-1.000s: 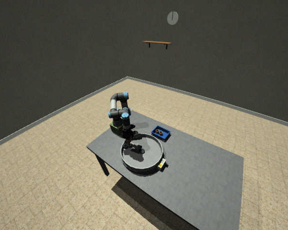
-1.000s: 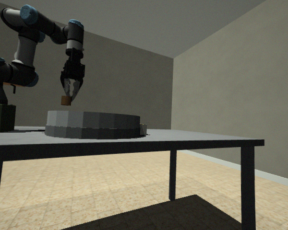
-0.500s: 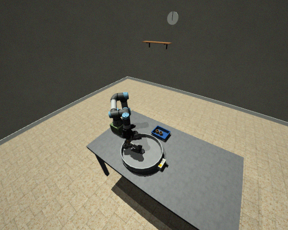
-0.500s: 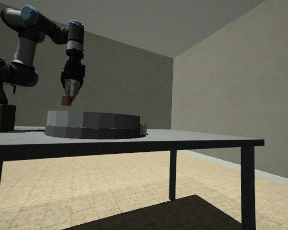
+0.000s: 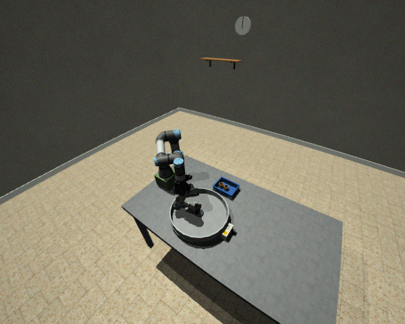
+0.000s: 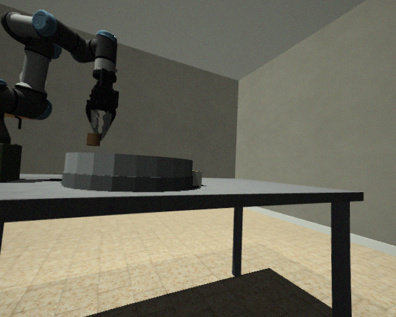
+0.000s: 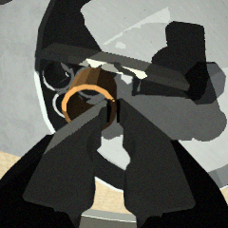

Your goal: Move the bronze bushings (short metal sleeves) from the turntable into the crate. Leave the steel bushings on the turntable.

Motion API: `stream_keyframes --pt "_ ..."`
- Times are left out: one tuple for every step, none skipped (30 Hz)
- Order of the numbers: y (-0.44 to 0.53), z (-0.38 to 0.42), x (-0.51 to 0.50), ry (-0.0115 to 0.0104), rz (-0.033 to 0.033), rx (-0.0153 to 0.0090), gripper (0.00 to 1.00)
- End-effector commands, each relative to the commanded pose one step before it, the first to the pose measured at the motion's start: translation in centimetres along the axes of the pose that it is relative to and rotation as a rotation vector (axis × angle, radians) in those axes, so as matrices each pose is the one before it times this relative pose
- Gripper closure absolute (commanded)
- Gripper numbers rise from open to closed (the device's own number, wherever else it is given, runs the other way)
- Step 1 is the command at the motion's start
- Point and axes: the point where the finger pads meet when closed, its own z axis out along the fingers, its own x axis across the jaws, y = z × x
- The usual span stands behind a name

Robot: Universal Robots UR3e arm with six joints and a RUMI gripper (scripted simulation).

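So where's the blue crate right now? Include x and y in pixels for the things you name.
In the top view, the blue crate (image 5: 233,194) sits on the table, just beyond the upper right rim of the turntable (image 5: 225,213), with two bronze bushings (image 5: 221,185) inside it.

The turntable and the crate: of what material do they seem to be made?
Turntable: perhaps painted metal or plastic, matte; its gray walls show faint shading, no mirror-like shine, so the look leaves it open.
Crate: probably molded plastic, given its even, strong blue color, though painted metal is possible.
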Motion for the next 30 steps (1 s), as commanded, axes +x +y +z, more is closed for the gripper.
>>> stream_keyframes --pt "-0.4888 -0.0805 0.439 0.00175 0.00011 -0.00245 1.00" --pt "-0.1469 0.0001 0.102 0.00000 0.00000 0.00000 1.00" --pt "-0.1520 0.0001 0.107 0.00000 0.00000 0.00000 1.00" --pt "-0.1590 0.0001 0.111 0.00000 0.00000 0.00000 1.00" --pt "-0.1654 0.0001 0.116 0.00000 0.00000 0.00000 1.00" --pt "-0.1712 0.0001 0.120 0.00000 0.00000 0.00000 1.00" --pt "-0.1785 0.0001 0.124 0.00000 0.00000 0.00000 1.00" --pt "0.0000 0.0000 0.000 0.00000 0.00000 0.00000 1.00" --pt "0.0000 0.0000 0.000 0.00000 0.00000 0.00000 1.00" --pt "-0.1836 0.0002 0.130 0.00000 0.00000 0.00000 1.00" --pt "-0.1910 0.0001 0.133 0.00000 0.00000 0.00000 1.00" --pt "-0.1963 0.0002 0.138 0.00000 0.00000 0.00000 1.00" --pt "-0.2036 0.0002 0.142 0.00000 0.00000 0.00000 1.00" --pt "-0.2090 0.0002 0.147 0.00000 0.00000 0.00000 1.00" --pt "-0.2163 0.0002 0.151 0.00000 0.00000 0.00000 1.00" --pt "-0.2214 0.0002 0.156 0.00000 0.00000 0.00000 1.00" --pt "-0.2287 0.0002 0.159 0.00000 0.00000 0.00000 1.00" --pt "-0.2341 0.0002 0.165 0.00000 0.00000 0.00000 1.00" --pt "-0.2408 0.0002 0.169 0.00000 0.00000 0.00000 1.00" --pt "-0.2471 0.0002 0.173 0.00000 0.00000 0.00000 1.00" --pt "-0.2528 0.0002 0.178 0.00000 0.00000 0.00000 1.00" --pt "-0.2596 0.0002 0.181 0.00000 0.00000 0.00000 1.00" --pt "-0.2653 0.0002 0.186 0.00000 0.00000 0.00000 1.00" --pt "-0.2714 0.0002 0.190 0.00000 0.00000 0.00000 1.00" --pt "0.0000 0.0000 0.000 0.00000 0.00000 0.00000 1.00" --pt "0.0000 0.0000 0.000 0.00000 0.00000 0.00000 1.00" --pt "-0.2780 0.0002 0.194 0.00000 0.00000 0.00000 1.00" --pt "-0.2837 0.0002 0.199 0.00000 0.00000 0.00000 1.00" --pt "-0.2897 0.0002 0.203 0.00000 0.00000 0.00000 1.00" --pt "-0.2961 0.0002 0.207 0.00000 0.00000 0.00000 1.00"
